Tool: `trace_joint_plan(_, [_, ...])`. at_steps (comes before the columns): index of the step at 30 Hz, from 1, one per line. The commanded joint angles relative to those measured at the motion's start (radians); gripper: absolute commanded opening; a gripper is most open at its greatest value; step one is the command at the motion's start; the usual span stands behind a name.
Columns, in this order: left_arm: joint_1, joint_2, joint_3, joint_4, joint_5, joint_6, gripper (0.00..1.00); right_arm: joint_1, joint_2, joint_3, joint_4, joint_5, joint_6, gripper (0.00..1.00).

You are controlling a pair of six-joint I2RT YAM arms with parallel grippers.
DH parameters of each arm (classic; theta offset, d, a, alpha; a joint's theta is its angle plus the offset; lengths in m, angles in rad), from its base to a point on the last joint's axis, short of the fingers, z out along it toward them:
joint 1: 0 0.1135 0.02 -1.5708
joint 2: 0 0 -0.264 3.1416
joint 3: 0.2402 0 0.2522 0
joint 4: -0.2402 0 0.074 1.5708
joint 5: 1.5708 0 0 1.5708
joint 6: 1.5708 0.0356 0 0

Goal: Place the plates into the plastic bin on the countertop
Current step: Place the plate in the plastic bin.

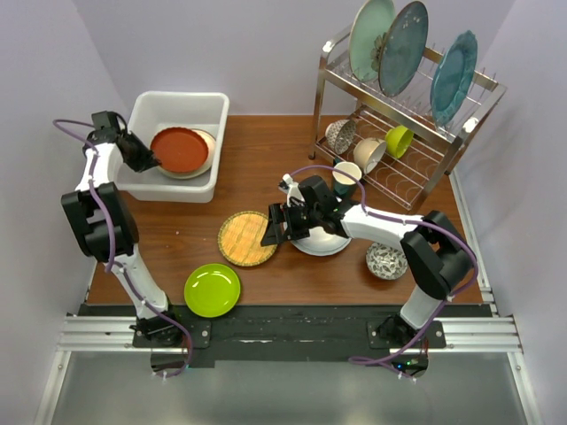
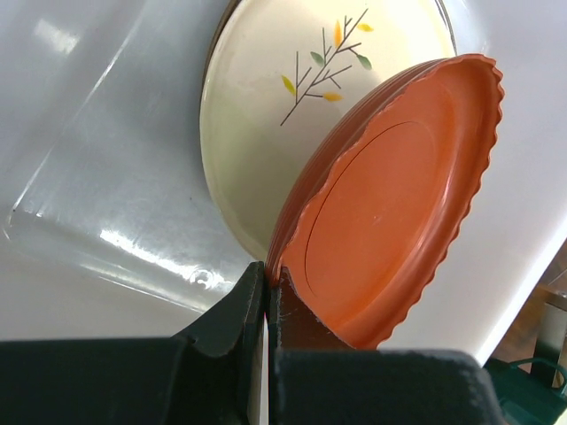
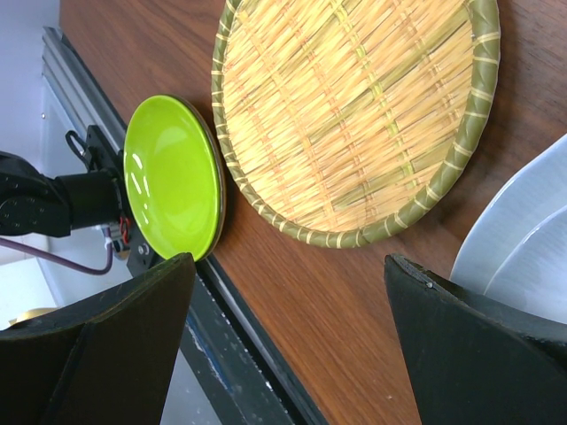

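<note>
The red-brown plate point(image 2: 390, 204) is held tilted inside the plastic bin point(image 1: 177, 99), far left, its rim clamped by the left gripper point(image 2: 267, 274). It should be lowered flat onto the cream plate point(image 2: 266, 115) before release. The right gripper point(image 3: 285, 274) is spread wide near the woven yellow plate point(image 3: 354, 115).

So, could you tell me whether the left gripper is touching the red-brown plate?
Touching. The left wrist view shows the left gripper closed on the red-brown plate at its scalloped rim, with no gap.

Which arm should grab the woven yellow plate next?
Right. The right gripper hangs open beside the woven yellow plate, while the left gripper is shut on the red-brown plate at the plastic bin.
</note>
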Motion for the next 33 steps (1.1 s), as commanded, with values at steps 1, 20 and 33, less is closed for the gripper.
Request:
trace_joint_plan(1, [0.004, 0.015, 0.04, 0.037, 0.008, -0.015, 0.01, 0.006, 0.01, 0.038, -0.002, -0.024, -0.018, 0.91])
trace_joint_plan(20, [-0.022, 0.102, 0.112, 0.058, 0.034, -0.069, 0.09, 0.004, 0.025, 0.044, -0.008, -0.034, -0.021, 0.91])
trace_joint_plan(33, [-0.03, 0.115, 0.119, 0.077, 0.06, -0.055, 0.3, 0.004, 0.03, 0.047, -0.027, -0.03, -0.03, 0.91])
